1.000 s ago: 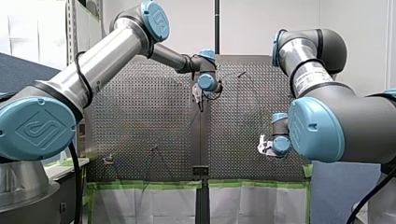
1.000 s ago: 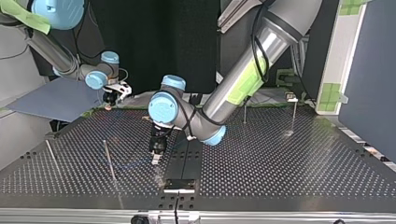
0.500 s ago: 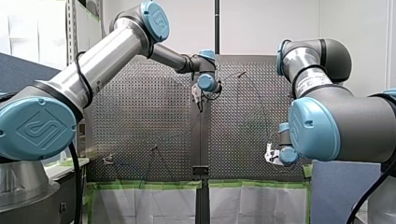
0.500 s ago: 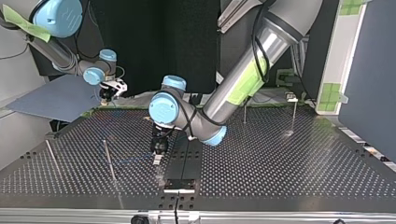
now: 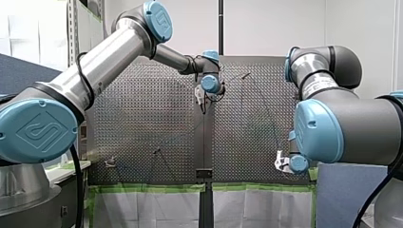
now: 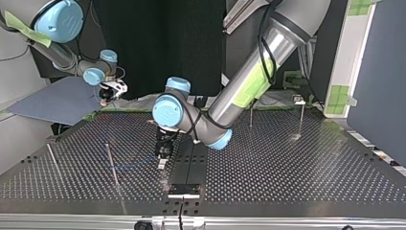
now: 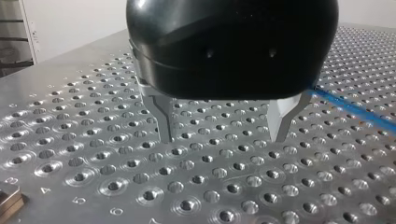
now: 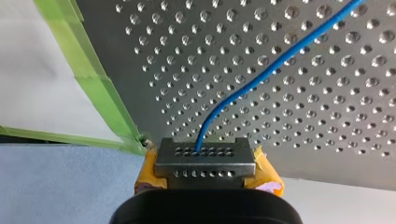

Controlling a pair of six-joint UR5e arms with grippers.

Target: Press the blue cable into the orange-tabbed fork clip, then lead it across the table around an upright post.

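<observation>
Reference: black centre strip [image 6: 194, 160] of the perforated table [image 6: 297, 163].

My left gripper [image 7: 223, 137] is just beside the strip, on the top view's left side, and hovers close over the holes. Its metal fingers [image 7: 163, 121] are spread wide with nothing between them.

The blue cable [image 7: 355, 112] passes beside one finger, outside the gap. In the top view a stretch of it [image 6: 131, 164] lies on the table on that same side of the strip, between the strip and an upright post [image 6: 111, 163].

My right gripper [image 8: 204, 154] is well away from the strip, at the far corner by the green tape [image 8: 100, 88]. It is clamped narrow on the cable, and yellow pads [image 8: 147, 172] show on both sides. From its tips the cable [image 8: 261, 77] runs out over the table.

I can't make out the fork clip.
</observation>
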